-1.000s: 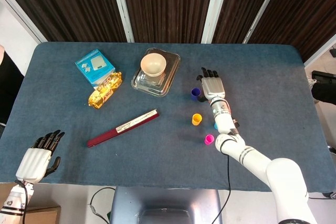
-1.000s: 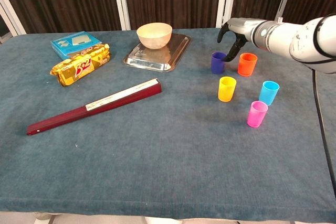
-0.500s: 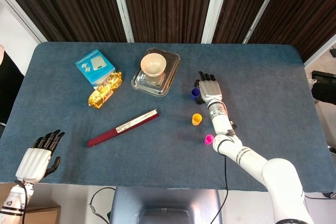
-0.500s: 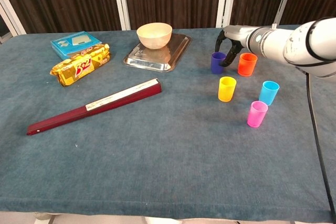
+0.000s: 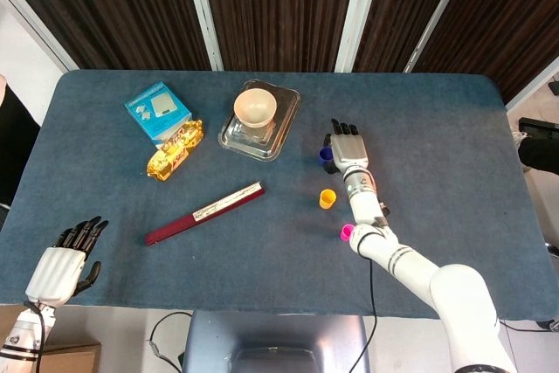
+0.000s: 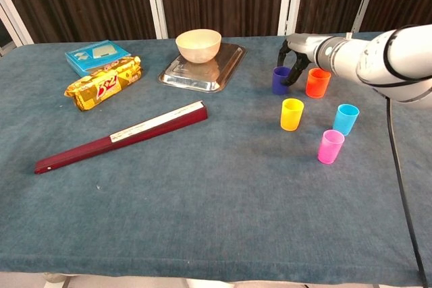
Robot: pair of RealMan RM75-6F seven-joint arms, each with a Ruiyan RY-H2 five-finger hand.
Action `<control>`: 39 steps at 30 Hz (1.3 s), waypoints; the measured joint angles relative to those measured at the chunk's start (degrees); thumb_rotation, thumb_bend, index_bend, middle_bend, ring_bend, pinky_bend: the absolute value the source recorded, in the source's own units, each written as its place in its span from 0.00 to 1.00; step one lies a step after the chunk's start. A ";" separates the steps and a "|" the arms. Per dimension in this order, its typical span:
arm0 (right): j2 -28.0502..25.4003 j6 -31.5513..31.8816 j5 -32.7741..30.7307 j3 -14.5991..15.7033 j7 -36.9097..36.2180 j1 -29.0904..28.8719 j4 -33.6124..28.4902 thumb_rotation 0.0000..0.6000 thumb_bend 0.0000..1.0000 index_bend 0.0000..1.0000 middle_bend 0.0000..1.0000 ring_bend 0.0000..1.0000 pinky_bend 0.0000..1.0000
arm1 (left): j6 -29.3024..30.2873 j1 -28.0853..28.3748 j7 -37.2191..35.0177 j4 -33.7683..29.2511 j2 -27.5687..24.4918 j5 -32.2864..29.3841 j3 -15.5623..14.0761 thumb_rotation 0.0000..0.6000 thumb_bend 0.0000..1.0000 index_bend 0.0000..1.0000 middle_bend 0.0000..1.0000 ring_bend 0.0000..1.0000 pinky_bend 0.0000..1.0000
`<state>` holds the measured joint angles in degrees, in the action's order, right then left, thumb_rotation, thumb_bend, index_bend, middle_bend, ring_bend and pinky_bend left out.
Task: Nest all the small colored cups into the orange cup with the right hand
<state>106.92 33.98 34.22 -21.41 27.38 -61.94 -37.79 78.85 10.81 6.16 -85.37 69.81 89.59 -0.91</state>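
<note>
five small cups stand on the blue table [image 6: 202,234], none nested yet: the orange cup [image 6: 317,82] at the far right, the purple cup [image 6: 281,80] just beside it, then the yellow cup [image 6: 291,114], the light blue cup [image 6: 346,119] and the pink cup [image 6: 330,146] nearer the front edge. the right hand [image 6: 294,55] hangs over the purple cup with its dark fingers curled down around the rim, between that cup and the orange one. i cannot tell whether they already pinch the purple cup or only bracket it; the cup sits on the cloth, upright.

my worry is the crowding. the orange cup stands so close that a finger closing on the purple one could nudge or tip it, and then the target rolls away. a shallow pinch on the rim could also let the purple cup slip on lifting and fall onto the yellow cup below it. coming in tilted over the orange cup would jam it on the lip instead of seating.

the left hand [image 5: 63,265] rests at the near corner, fingers loosely apart, holding nothing.
</note>
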 measured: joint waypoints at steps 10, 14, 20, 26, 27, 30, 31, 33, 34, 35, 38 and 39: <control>-6.32 4.02 1.68 -1.11 -2.06 2.36 -10.74 1.00 0.46 0.55 0.01 0.00 0.00 | 0.51 -0.08 0.18 -0.23 0.03 0.70 -0.30 1.00 0.48 0.00 0.04 0.10 0.19; -12.84 7.15 2.49 -1.42 -3.14 5.28 -21.27 1.00 0.46 0.55 0.01 0.00 0.00 | 0.96 -0.20 0.41 -0.42 0.08 1.42 -0.60 1.00 0.48 0.00 0.04 0.09 0.19; -23.59 10.68 1.93 -0.06 -3.40 10.32 -33.55 1.00 0.46 0.55 0.01 0.00 0.00 | 0.80 -0.04 0.76 -0.49 0.32 2.10 -0.99 1.00 0.48 0.00 0.04 0.10 0.19; -24.59 10.44 0.26 2.61 -3.09 11.17 -33.09 1.00 0.46 0.55 0.01 0.00 0.00 | 0.23 0.26 0.99 -0.41 0.63 2.05 -1.04 1.00 0.48 0.00 0.04 0.09 0.19; -24.35 10.25 0.07 2.88 -3.06 11.08 -32.60 1.00 0.46 0.55 0.01 0.00 0.00 | 0.25 0.26 0.99 -0.40 0.65 2.02 -1.02 1.00 0.48 0.00 0.04 0.09 0.19; -23.22 9.74 -0.31 3.61 -3.11 10.67 -30.85 1.00 0.46 0.55 0.01 0.00 0.00 | 0.66 0.19 0.93 -0.37 0.63 2.17 -0.99 1.00 0.48 0.00 0.03 0.09 0.19; -22.86 9.61 -0.39 3.77 -3.15 10.52 -30.32 1.00 0.46 0.55 0.01 0.00 0.00 | 0.74 0.16 0.90 -0.31 0.63 2.19 -0.97 1.00 0.48 0.00 0.03 0.09 0.19; -22.02 9.32 -0.56 4.14 -3.18 10.14 -29.14 1.00 0.46 0.54 0.01 0.00 0.00 | 0.62 0.16 0.83 -0.26 0.61 2.10 -0.98 1.00 0.48 0.00 0.04 0.09 0.19; -21.68 9.22 -0.62 4.30 -3.18 9.96 -28.68 1.00 0.46 0.54 0.01 0.00 0.00 | 0.48 0.19 0.81 -0.25 0.61 2.03 -0.99 1.00 0.48 0.00 0.04 0.09 0.19; -21.24 9.12 -0.65 4.51 -3.16 9.72 -28.15 1.00 0.46 0.54 0.01 0.00 0.00 | 0.35 0.22 0.79 -0.23 0.59 1.93 -1.00 1.00 0.48 0.00 0.03 0.09 0.19; -20.44 9.05 -0.47 4.89 -3.20 9.29 -27.27 1.00 0.46 0.52 0.01 0.00 0.00 | 0.34 0.25 0.82 -0.26 0.53 1.84 -0.98 1.00 0.48 0.00 0.04 0.09 0.19; -20.27 9.01 -0.44 4.95 -3.21 9.19 -27.08 1.00 0.46 0.51 0.01 0.00 0.00 | 0.43 0.23 0.85 -0.29 0.54 1.88 -0.97 1.00 0.48 0.00 0.04 0.09 0.19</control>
<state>86.65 42.99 33.78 -16.46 24.17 -52.75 -64.87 79.28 11.04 7.00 -85.66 70.35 91.46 -1.88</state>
